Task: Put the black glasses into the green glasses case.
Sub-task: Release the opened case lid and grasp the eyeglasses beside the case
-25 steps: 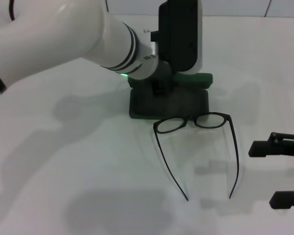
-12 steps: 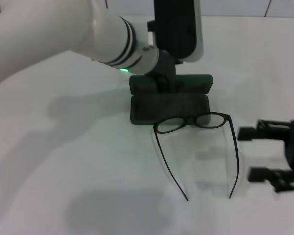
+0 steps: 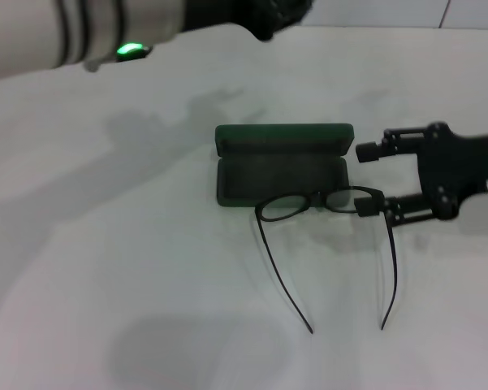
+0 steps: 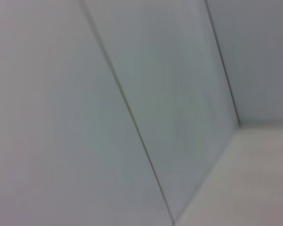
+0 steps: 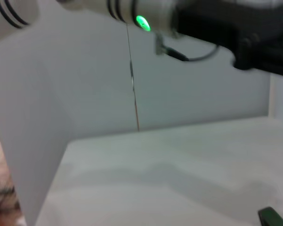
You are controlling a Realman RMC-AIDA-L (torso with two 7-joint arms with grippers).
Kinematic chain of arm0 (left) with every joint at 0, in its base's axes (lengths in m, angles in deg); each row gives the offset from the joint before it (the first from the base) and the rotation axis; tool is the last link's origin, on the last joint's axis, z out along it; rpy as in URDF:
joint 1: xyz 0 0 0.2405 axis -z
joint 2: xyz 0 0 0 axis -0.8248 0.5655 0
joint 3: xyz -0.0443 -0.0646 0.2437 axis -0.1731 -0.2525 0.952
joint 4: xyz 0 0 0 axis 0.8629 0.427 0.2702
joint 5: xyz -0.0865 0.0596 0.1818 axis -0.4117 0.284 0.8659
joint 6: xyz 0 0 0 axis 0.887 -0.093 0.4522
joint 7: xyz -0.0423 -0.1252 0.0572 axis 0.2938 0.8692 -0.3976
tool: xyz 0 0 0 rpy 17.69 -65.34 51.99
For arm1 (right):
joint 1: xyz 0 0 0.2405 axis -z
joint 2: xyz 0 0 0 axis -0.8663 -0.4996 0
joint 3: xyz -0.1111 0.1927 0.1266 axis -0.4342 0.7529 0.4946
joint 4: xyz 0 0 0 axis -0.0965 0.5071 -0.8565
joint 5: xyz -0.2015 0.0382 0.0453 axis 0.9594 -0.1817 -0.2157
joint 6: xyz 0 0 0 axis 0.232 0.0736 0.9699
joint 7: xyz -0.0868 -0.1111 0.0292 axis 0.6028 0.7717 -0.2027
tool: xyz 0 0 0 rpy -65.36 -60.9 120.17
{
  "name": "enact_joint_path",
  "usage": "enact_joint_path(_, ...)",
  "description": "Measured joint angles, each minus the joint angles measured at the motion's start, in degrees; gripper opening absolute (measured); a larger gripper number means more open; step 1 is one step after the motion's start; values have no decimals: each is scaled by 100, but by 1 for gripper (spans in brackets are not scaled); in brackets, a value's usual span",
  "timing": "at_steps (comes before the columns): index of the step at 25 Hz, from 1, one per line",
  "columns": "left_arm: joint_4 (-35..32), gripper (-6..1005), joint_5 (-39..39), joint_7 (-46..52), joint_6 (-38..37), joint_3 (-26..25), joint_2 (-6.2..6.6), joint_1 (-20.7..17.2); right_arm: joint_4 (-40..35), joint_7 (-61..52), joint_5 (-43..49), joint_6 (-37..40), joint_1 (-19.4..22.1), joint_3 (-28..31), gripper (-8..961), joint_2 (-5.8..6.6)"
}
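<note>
Right now I count one green glasses case (image 3: 282, 162) and one pair of black glasses (image 3: 329, 236) on the white table (image 3: 130, 276). My right gripper (image 3: 366, 178) reaches in from the right, fingers spread, one beside the case's right end and the other well above the glasses' right hinge. The case lies open, lid on the far side; the glasses rest just near of it, lenses at its near edge, temples pointing toward me. My left arm (image 3: 81, 32) is raised at far left, and its fingers are partly open. Only the right wrist view shows a case corner (image 5: 274, 218); the left wrist view shows only walls and a bit of the table.
</note>
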Motion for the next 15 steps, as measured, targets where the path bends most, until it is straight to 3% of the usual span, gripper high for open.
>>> enact_joint_path(3, 43, 475, -1219, -639, 15, -195, -1, -531, -78, -730, 682, -97, -568, 9, 753, 118)
enact_joint_path(6, 268, 475, -1966, -1074, 17, -226, -4, -896, 5, -1187, 1409, -240, -986, 9, 752, 141)
enact_joint_path(9, 391, 474, -2481, -1389, -5, -224, -11, -1377, 201, -1565, 2310, -382, -1459, -25, 751, 30)
enact_joint_path(11, 439, 474, -2677, -1539, -34, -210, -12, -1659, 603, -1832, 3286, -634, -2114, -23, 750, -210)
enact_joint_path(12, 475, 474, -2702, -1587, -47, -203, -12, -1744, 603, -1832, 3286, -634, -2114, -23, 749, -210)
enact_joint_path(15, 647, 474, -2734, -1679, -132, -183, -13, -1890, 772, -1862, 3710, -839, -2395, -35, 747, -416)
